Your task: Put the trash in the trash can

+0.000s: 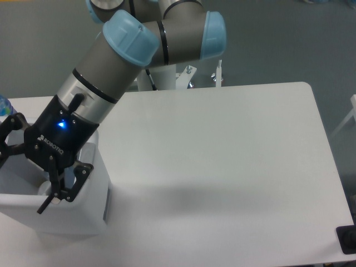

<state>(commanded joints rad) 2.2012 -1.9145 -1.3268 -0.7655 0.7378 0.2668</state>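
Nearest to us stands the bin [67, 214] at the left edge of the table [222, 167]. Above its opening we see the gripper [25, 178] with fingers [47, 201] spread wide and nothing between them. We cannot make out trash inside. Farther back, the arm [111, 72] slopes up.

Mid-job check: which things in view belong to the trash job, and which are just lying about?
Belongs to the job:
- trash can, white, at the table's left front
- gripper, fingers spread, over the can's opening
- no wrapper or bottle can be made out

Just there:
- table
- small black object at the table's right front corner
- blue-green item at the left edge, too cropped to identify
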